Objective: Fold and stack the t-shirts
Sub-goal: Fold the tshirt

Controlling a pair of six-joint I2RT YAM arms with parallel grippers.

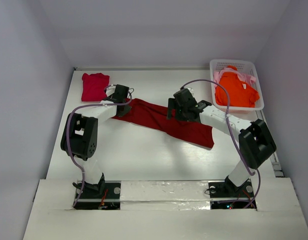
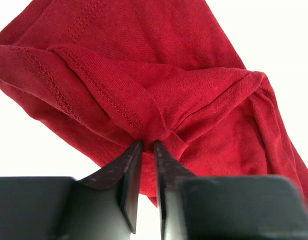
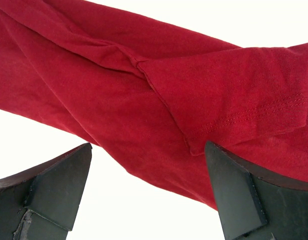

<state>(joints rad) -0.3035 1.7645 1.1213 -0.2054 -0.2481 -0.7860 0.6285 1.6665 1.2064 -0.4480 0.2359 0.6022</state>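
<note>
A large dark red t-shirt [image 1: 164, 120] lies spread in a long crumpled band across the middle of the table. My left gripper [image 1: 122, 110] is at its left end. In the left wrist view this gripper [image 2: 148, 145] is shut on a bunched fold of the dark red t-shirt [image 2: 159, 85] near a stitched hem. Over the shirt's middle, my right gripper [image 1: 178, 114] stands wide open. Its fingertips [image 3: 148, 146] straddle the dark red t-shirt [image 3: 144, 90] beside a sleeve hem, gripping nothing. A folded crimson-pink t-shirt [image 1: 95, 86] lies at the back left.
A white lattice basket [image 1: 233, 63] stands at the back right, holding a bright orange t-shirt [image 1: 236, 91] with pale pink cloth [image 1: 251, 79] showing beside it. The white table [image 1: 139, 155] ends at walls on the left, right and rear.
</note>
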